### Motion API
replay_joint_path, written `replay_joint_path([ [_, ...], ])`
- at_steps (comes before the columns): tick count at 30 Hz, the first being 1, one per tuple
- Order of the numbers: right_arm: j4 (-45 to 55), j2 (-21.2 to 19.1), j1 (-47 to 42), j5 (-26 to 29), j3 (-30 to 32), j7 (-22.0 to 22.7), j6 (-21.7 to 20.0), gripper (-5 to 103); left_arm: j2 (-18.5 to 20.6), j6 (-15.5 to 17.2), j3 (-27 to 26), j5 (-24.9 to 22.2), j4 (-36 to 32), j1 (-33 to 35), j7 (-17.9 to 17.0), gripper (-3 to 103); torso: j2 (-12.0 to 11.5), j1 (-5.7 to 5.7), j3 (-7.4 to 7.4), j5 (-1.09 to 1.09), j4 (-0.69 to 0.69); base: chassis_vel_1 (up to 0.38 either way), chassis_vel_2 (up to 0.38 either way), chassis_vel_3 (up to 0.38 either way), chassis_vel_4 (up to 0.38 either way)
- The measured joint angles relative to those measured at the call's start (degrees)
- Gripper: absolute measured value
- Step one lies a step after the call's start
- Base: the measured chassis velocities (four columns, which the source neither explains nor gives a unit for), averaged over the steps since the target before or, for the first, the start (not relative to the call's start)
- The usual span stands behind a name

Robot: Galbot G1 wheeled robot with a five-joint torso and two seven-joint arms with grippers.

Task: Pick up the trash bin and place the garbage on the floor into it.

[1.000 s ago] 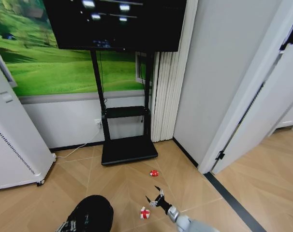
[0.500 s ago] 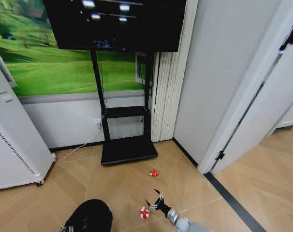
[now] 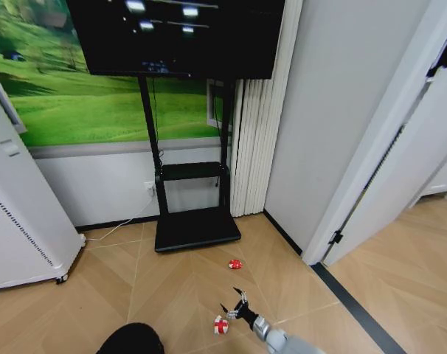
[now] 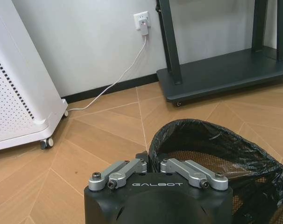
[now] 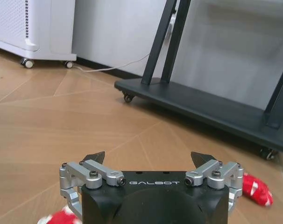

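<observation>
The right hand (image 3: 237, 304) hangs low over the floor with its fingers spread wide and nothing between them, one red-and-white piece of garbage (image 3: 220, 324) lying just beside its left fingertip and a second piece (image 3: 235, 264) farther ahead near the black TV stand (image 3: 196, 228). The left hand (image 4: 153, 164) is clenched on the rim of the trash bin (image 4: 211, 154). The piece looks light, soft and crumpled, so it should give under the fingers; a pinch across its middle seems best

The bin (image 4: 216, 154) was black with a mesh pattern inside; both litter pieces (image 3: 220, 324) (image 3: 235, 264) were red and white; the floor (image 3: 172, 280) tan wood.
</observation>
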Motion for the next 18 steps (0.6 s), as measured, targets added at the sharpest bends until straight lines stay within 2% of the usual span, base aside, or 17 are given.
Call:
replay_joint_path([
  [8, -1.7, 0.4, -1.5, 0.5, 0.2, -3.8, 0.0, 100, -0.7, -0.2, -0.4, 0.7, 0.1, 1.6, -0.1, 8, 0.0, 0.0, 0.0, 0.0, 0.0, 0.0, 0.0, 0.0, 0.0],
  [18, -3.1, 1.7, -1.8, 0.8, 0.2, -7.5, 0.0, 100, -3.8, -2.3, -2.3, 3.3, 1.1, 5.6, 1.1, 8, 0.0, 0.0, 0.0, 0.01, 0.01, 0.0, 0.0, 0.0, 0.0],
])
